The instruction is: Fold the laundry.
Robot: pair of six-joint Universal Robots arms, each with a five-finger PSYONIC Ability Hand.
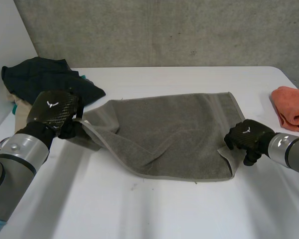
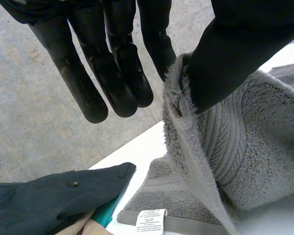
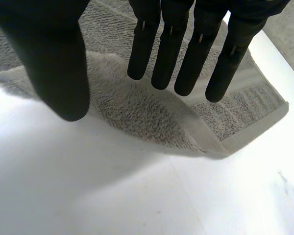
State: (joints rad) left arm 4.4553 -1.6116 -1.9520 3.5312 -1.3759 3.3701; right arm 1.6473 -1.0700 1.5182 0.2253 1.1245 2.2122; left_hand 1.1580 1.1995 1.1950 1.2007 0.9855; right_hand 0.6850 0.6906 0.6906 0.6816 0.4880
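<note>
Grey terry-cloth towel [image 1: 169,134] lies spread, roughly rectangular, mid white table [image 1: 154,214]. Looped pile, flat ribbed band [image 2: 218,142] near one end, plain hem round the edge. Left end bunched and lifted off the tabletop.

Left hand [image 1: 54,112] at that left end: thumb [image 2: 235,58] presses towel's edge against a finger, i.e. pinched; other fingers [image 2: 112,78] straight, off the cloth.

Right hand [image 1: 245,135] at towel's near right corner: fingers [image 3: 179,54] straight, spread from thumb, nothing clamped; contact w/ cloth can't be told. Corner there creased, slightly raised.

White sewn-in label [image 2: 151,221] on hem, printed lines too small to read.

Dark navy garment [image 1: 40,77] heaped at table's far left, teal cloth [image 2: 107,214] under it. Orange cloth [image 1: 293,105] bunched at right table edge, well apart from towel.
</note>
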